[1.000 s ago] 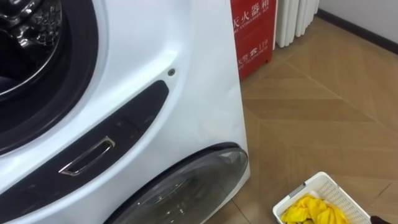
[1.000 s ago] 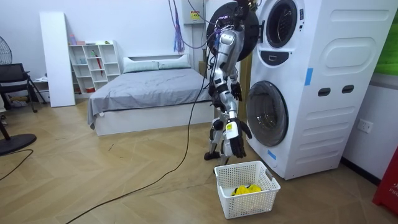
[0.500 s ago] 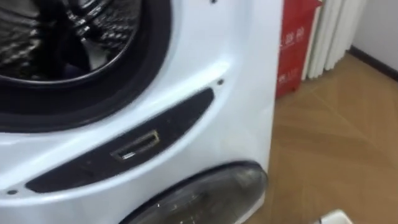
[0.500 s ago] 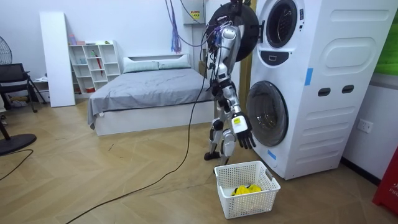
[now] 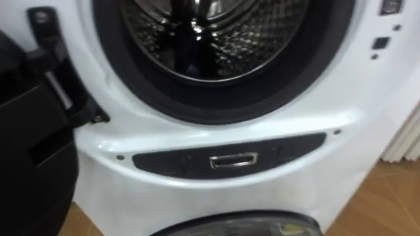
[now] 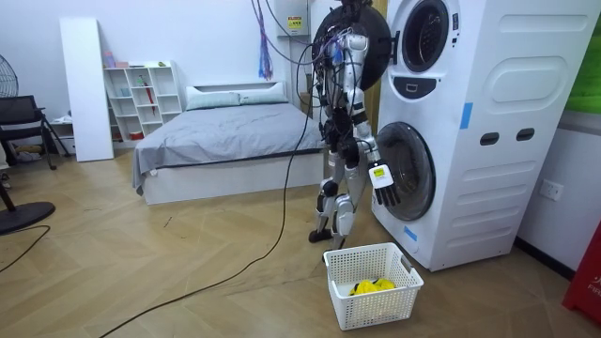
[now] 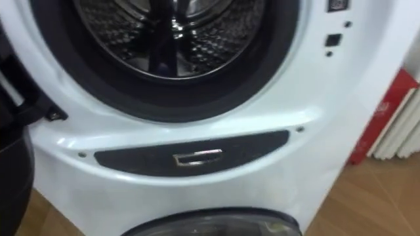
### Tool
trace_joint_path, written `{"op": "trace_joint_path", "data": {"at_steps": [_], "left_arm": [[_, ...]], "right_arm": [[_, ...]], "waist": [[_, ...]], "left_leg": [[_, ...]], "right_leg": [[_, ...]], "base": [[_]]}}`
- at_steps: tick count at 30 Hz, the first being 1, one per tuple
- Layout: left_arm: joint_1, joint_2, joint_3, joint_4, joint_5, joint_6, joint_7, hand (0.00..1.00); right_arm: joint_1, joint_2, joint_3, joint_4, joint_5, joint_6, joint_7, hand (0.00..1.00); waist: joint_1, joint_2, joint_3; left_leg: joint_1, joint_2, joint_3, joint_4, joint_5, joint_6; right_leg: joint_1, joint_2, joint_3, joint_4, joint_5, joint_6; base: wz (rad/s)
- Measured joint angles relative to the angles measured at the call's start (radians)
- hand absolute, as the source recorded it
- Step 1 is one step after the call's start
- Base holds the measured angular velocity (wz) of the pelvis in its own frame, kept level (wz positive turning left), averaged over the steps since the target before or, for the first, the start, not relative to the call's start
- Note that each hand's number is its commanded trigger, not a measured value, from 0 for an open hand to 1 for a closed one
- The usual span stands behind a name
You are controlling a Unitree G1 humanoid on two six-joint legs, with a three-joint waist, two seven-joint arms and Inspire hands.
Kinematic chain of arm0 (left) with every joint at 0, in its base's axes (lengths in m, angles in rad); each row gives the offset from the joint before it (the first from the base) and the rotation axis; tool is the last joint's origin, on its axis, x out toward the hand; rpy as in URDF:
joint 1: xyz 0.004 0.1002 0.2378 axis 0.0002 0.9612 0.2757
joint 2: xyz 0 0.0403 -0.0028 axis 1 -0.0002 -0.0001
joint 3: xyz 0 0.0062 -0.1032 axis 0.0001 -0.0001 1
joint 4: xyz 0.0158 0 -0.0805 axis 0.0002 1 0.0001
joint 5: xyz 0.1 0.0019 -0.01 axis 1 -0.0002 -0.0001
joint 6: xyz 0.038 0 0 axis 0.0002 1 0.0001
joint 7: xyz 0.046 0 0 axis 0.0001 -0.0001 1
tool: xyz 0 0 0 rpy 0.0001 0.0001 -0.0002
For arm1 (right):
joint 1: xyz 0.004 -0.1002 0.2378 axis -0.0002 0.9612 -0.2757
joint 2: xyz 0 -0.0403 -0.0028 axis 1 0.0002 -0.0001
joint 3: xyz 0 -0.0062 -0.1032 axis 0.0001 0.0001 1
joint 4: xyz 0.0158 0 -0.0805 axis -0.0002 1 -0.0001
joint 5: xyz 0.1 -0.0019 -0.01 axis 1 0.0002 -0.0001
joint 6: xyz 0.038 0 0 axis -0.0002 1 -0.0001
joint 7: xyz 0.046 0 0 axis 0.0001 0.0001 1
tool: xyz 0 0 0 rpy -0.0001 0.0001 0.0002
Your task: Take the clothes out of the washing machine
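You're at the reach-in step. The robot stands facing the washer, its head aimed at the upper drum. The drum's door hangs open on the left. One yellow cloth already lies in the basket on the floor near its feet. A dark shape low in the drum may be more clothing, but you can't be sure. The right hand hangs before the lower door, fingers relaxed and empty. Next, I'd judge, you raise that hand through the opening, clear of the seal, and close on whatever lies at the bottom.
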Motion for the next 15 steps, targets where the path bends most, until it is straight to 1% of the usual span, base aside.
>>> {"op": "trace_joint_path", "data": {"at_steps": [2, 5, 7, 10, 12, 15], "left_arm": [[-0.006, 0.0, 0.006, 0.0, 0.008, 0.001, -0.003, 0.0], [-0.007, -0.007, 0.027, 0.0, 0.059, 0.005, -0.007, 0.0], [-0.021, -0.008, 0.036, 0.0, 0.097, 0.012, -0.008, 0.0], [-0.034, -0.025, 0.079, 0.009, 0.143, 0.014, -0.008, 0.0], [-0.04, -0.028, 0.08, 0.023, 0.168, 0.014, -0.011, 0.0], [-0.044, -0.03, 0.081, 0.036, 0.177, 0.019, -0.02, 0.0]], "right_arm": [[-0.003, 0.004, 0.011, 0.017, -0.035, 0.006, 0.02, 0.0], [-0.004, 0.007, 0.029, 0.017, -0.11, 0.013, 0.04, 0.0], [-0.005, 0.01, 0.031, 0.018, -0.129, 0.021, 0.06, 0.0], [-0.007, 0.014, 0.031, 0.029, -0.159, 0.024, 0.093, 0.0], [-0.004, 0.017, 0.032, 0.028, -0.169, 0.024, 0.11, 0.0], [-0.007, 0.017, 0.03, 0.029, -0.189, 0.035, 0.114, 0.0]], "waist": [[0.01, -0.007, 0.0044], [0.013, -0.009, 0.0059], [0.013, -0.009, 0.0077], [0.015, -0.005, 0.0105], [0.011, -0.006, 0.0103], [0.015, -0.008, 0.0106]], "left_leg": [[0.0, 0.0, -0.005, 0.0, -0.001, -0.001], [0.0, -0.002, -0.019, -0.001, -0.003, -0.003], [0.003, -0.002, -0.023, -0.001, -0.003, -0.003], [0.015, -0.001, -0.026, -0.01, -0.003, -0.003], [0.014, -0.003, -0.047, -0.01, -0.003, -0.002], [0.013, -0.005, -0.059, -0.01, -0.004, -0.001]], "right_leg": [[0.004, -0.001, -0.003, 0.0, 0.002, 0.0], [0.012, -0.002, -0.012, -0.001, 0.002, 0.0], [0.018, -0.003, -0.02, -0.001, 0.002, 0.0], [0.033, -0.002, -0.027, -0.002, 0.002, 0.0], [0.039, -0.004, -0.038, -0.003, 0.002, 0.001], [0.038, -0.004, -0.038, -0.003, 0.001, 0.002]], "base": [[0.05], [0.02], [0.09], [0.06], [0.15], [0.12]]}}
